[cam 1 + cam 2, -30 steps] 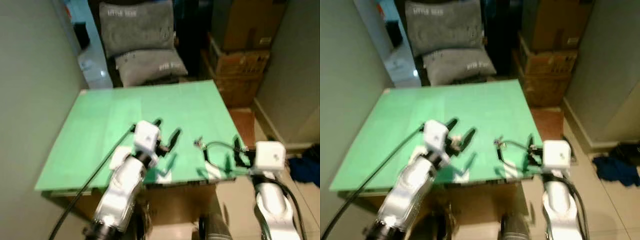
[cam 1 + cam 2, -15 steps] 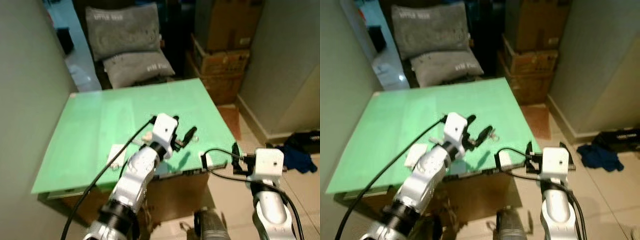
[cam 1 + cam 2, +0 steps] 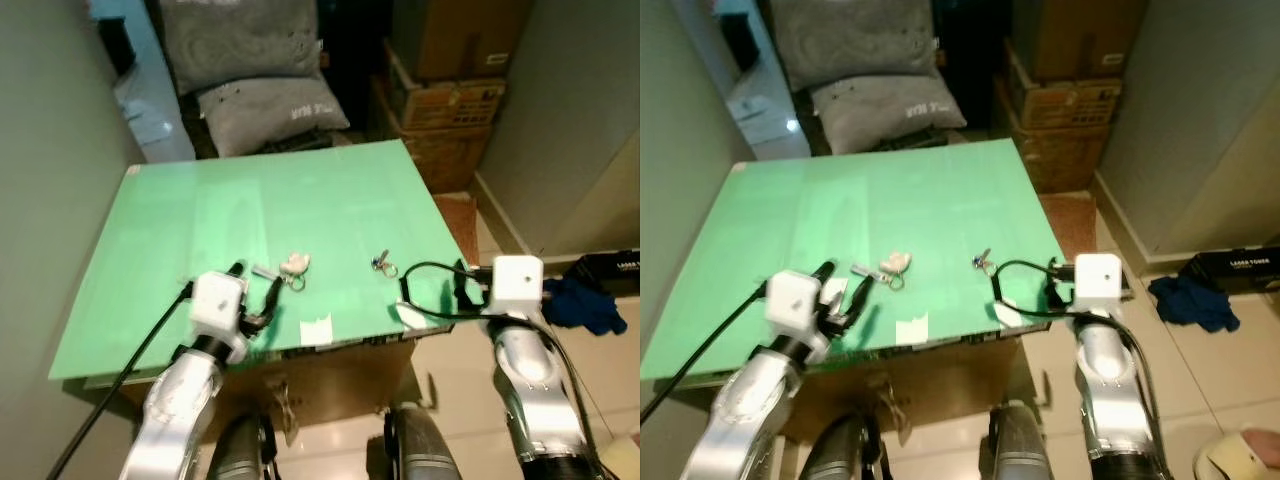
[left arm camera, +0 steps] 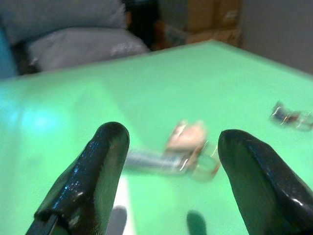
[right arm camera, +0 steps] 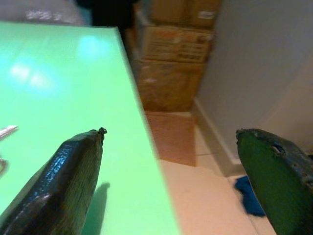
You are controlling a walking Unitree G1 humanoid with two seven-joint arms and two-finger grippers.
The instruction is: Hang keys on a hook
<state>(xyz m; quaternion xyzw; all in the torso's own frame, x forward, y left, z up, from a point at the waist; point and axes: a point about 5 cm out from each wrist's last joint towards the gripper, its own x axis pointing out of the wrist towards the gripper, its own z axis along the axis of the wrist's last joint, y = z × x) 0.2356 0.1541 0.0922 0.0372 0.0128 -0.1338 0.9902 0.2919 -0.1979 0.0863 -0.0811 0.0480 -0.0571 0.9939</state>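
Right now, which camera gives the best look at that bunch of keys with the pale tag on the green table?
The left wrist view: the keys lie just ahead between the open left gripper fingers, though blurred. Both eye views show them small on the green table, beyond that gripper.

Home storeroom: pillows (image 3: 240, 45), cardboard boxes (image 3: 455, 95)

Two key bunches (image 3: 290, 267) (image 3: 381, 264), two grey pillows (image 3: 240, 35) (image 3: 268, 105), three stacked cardboard boxes (image 3: 450, 30) (image 3: 452, 103), one green table (image 3: 200, 220)

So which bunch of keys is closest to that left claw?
The keys with the pale tag, just ahead of the left gripper; the smaller bunch lies nearer the right one.
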